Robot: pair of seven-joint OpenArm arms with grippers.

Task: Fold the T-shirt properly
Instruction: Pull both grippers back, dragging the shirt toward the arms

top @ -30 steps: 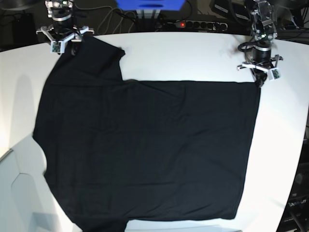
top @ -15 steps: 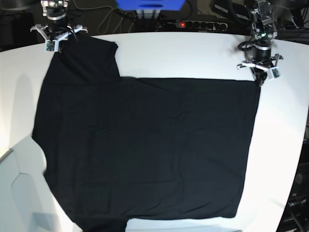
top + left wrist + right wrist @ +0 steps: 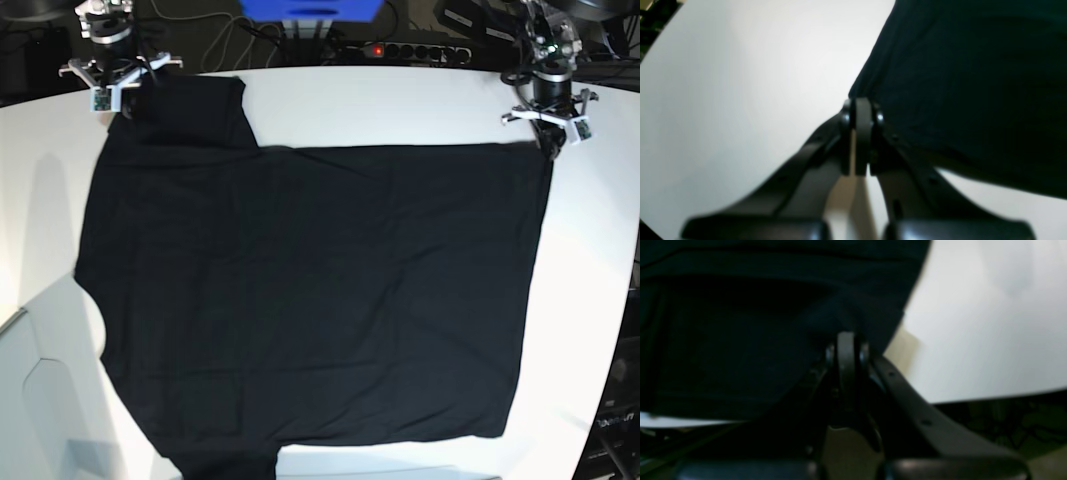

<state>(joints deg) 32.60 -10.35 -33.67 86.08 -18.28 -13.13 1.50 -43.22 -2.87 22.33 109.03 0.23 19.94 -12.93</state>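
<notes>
A white table (image 3: 400, 105) filled the base view, with cables along the dark top edge. The T-shirt (image 3: 310, 300) was spread out across most of it, its far edge held up off the table. The left gripper (image 3: 549, 143), upper right, was closed on the shirt's corner. The right gripper (image 3: 122, 93), upper left, was pinched shut on the sleeve edge.

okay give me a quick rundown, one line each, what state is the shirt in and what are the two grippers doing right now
T-shirt: spread out, unfolded, far edge lifted off the white table and pulled taut between the two grippers.
Left gripper: shut, pinching the shirt's far corner.
Right gripper: shut, pinching the cloth at the sleeve corner.
Power strip: behind the table, red switch lit.
</notes>
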